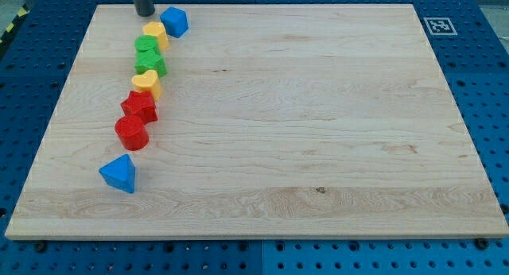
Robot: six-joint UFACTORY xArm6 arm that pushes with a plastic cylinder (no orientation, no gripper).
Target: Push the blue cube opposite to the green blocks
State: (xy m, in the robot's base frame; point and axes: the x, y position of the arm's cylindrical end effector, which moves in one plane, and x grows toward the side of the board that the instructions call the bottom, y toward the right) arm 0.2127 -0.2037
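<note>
My tip (144,14) sits top left, just beside the blue cube (175,21). Green blocks (148,54) are right below it. No claw here, just a rod.

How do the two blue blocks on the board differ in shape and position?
The blue cube sits at the view's top, beside a yellow block and close to my tip; the blue triangular block lies apart at the view's lower left, below the red cylinder. The cube looks blocky, the other wedge-like. Both share one blue.

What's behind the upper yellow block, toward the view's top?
My tip stands right behind the upper yellow block, with the blue cube to its right. Whether tip touches block is hidden.
</note>
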